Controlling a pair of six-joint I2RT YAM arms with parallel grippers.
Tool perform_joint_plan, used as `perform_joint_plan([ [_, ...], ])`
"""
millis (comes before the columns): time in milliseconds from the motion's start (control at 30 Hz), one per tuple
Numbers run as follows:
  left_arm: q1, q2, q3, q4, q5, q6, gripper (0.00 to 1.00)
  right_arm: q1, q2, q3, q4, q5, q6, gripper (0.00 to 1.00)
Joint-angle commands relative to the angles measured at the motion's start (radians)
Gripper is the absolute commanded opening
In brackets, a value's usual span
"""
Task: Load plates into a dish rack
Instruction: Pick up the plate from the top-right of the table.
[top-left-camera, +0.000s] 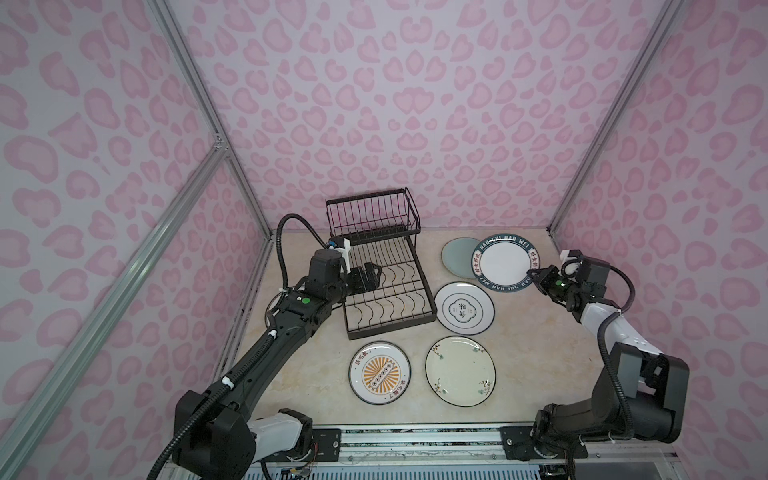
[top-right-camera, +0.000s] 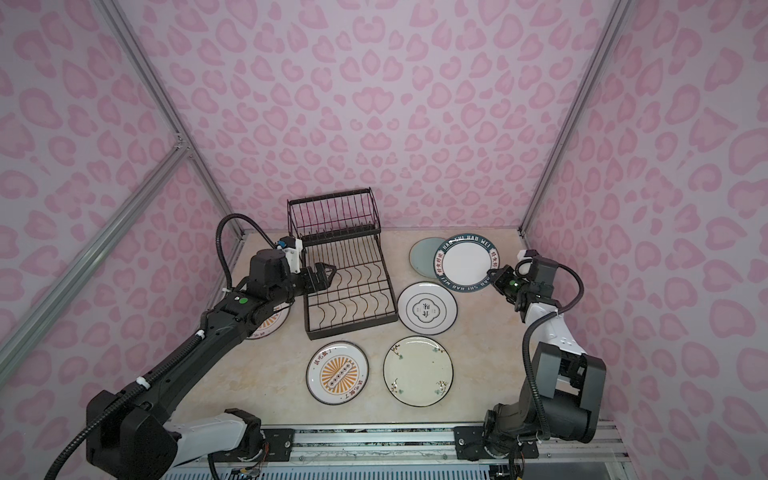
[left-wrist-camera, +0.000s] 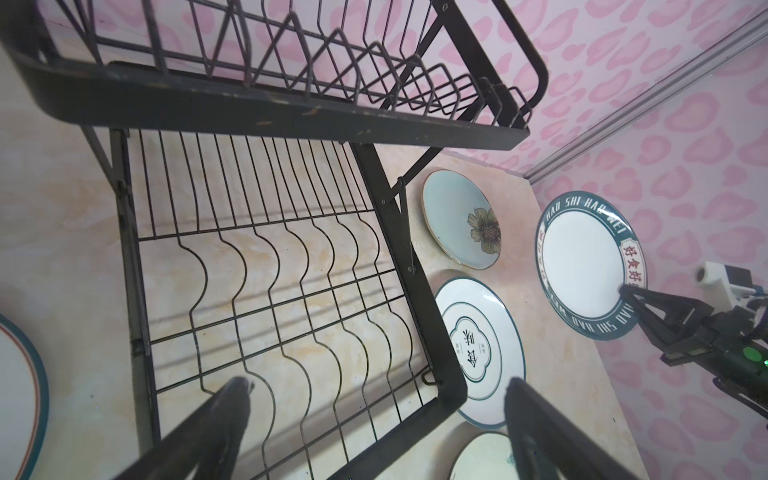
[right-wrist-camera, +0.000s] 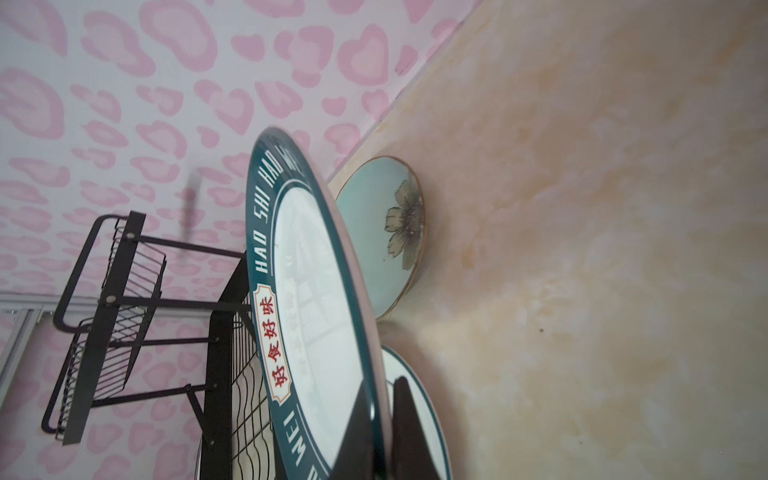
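The black wire dish rack (top-left-camera: 390, 326) (top-right-camera: 349, 329) stands empty at the back left. My left gripper (top-left-camera: 368, 276) (left-wrist-camera: 376, 386) hangs open over its lower tray, holding nothing. My right gripper (top-left-camera: 532, 274) (right-wrist-camera: 384, 390) is shut on the rim of the navy lettered-rim plate (top-left-camera: 505, 262) (right-wrist-camera: 316, 291), which is tilted up above the pale blue-green flower plate (top-left-camera: 455, 255) (left-wrist-camera: 457, 220). Flat on the table lie the quatrefoil plate (top-left-camera: 464, 308), the cream floral plate (top-left-camera: 460, 371) and a sunburst plate (top-left-camera: 379, 372). Another sunburst plate (top-right-camera: 274, 322) is mostly hidden under my left arm.
Pink patterned walls with aluminium posts (top-left-camera: 582, 187) close in the table on three sides. The arms' mounting rail (top-left-camera: 415, 440) runs along the front edge. The rack's raised basket tier (top-left-camera: 372, 216) stands against the back wall.
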Motion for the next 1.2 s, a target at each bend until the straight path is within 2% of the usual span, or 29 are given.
perform_joint_plan([
  [0,0.000,0.021,0.011,-0.016,0.077,-0.012,0.98,0.089,-0.008,0.008,0.017,-0.002,0.001,0.00],
  [233,0.000,0.070,0.027,0.016,0.214,-0.028,0.98,0.320,0.010,0.020,0.105,0.004,0.071,0.00],
  [467,0.000,0.082,0.021,0.024,0.227,-0.038,0.98,0.464,0.052,0.055,0.180,-0.026,0.112,0.00],
  [867,-0.001,0.093,0.008,0.064,0.233,-0.057,0.98,0.577,0.084,0.051,0.274,-0.055,0.161,0.00],
  [1167,-0.001,0.101,0.000,0.112,0.261,-0.077,0.95,0.610,0.093,0.055,0.299,-0.077,0.169,0.00],
])
